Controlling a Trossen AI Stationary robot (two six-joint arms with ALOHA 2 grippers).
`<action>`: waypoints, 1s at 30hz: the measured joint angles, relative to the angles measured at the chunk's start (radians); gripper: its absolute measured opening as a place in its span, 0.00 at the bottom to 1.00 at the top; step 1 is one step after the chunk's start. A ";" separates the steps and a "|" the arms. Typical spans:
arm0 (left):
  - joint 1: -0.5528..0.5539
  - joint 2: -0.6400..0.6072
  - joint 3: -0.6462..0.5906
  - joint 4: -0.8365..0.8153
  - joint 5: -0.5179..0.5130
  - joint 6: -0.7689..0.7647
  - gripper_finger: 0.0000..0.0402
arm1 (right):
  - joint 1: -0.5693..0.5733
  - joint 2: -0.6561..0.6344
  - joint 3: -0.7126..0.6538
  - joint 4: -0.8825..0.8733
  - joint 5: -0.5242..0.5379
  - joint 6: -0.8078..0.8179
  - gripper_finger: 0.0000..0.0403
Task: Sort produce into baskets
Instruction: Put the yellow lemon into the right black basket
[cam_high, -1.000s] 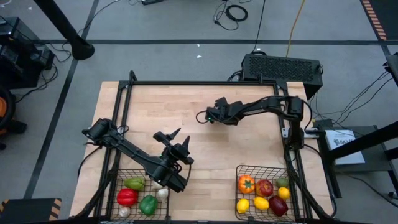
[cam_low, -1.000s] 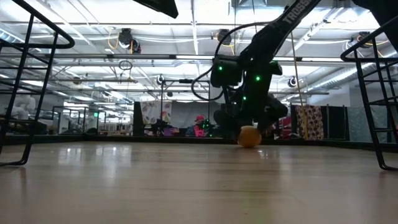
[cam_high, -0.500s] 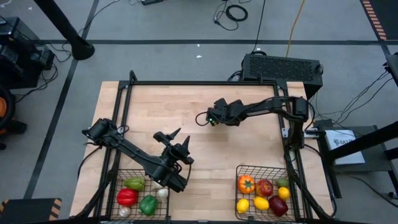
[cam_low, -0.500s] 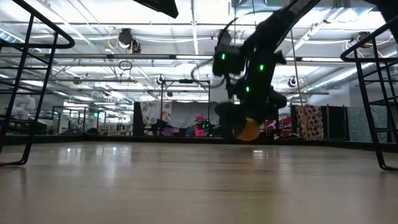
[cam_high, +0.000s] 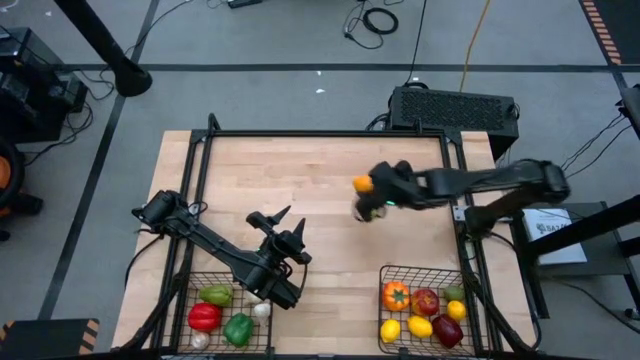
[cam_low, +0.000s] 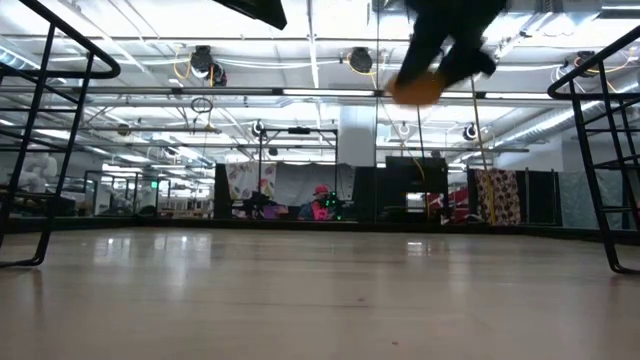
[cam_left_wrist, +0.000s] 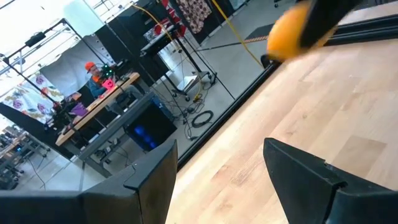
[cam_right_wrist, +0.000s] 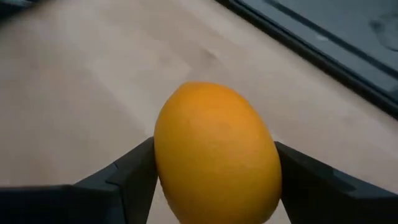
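Observation:
My right gripper (cam_high: 368, 186) is shut on an orange (cam_high: 362, 183) well above the middle of the table; the orange also shows in the right wrist view (cam_right_wrist: 214, 152), high in the low view (cam_low: 416, 88) and in the left wrist view (cam_left_wrist: 291, 31). My left gripper (cam_high: 282, 226) is open and empty above the table, just beyond the left basket (cam_high: 192, 282). That basket holds peppers and garlic bulbs. The right basket (cam_high: 388, 272) holds an orange pepper, apples and lemons. My right gripper pinches the orange between its two fingers, one on each of its opposite sides (cam_right_wrist: 161, 162). The orange is lifted clear of the table.
A black frame (cam_high: 320, 133) runs around the table's edges, with uprights at the sides. Both baskets stand at the table's near edge. The bare wooden tabletop (cam_high: 300, 180) lies between and beyond them.
My right gripper has lifted the orange off the table, from resting on the wood to high above it. My left arm has kept still.

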 joint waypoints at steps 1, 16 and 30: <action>0.000 0.000 0.000 0.000 0.000 0.000 0.61 | 0.028 -0.040 0.000 -0.011 -0.011 0.010 0.67; -0.055 0.000 0.042 0.036 0.233 0.248 0.61 | 0.527 -0.295 0.000 -0.048 0.067 0.205 0.67; -0.097 0.000 0.208 0.034 0.326 0.417 0.61 | 0.793 -0.172 0.000 0.036 0.122 0.366 0.67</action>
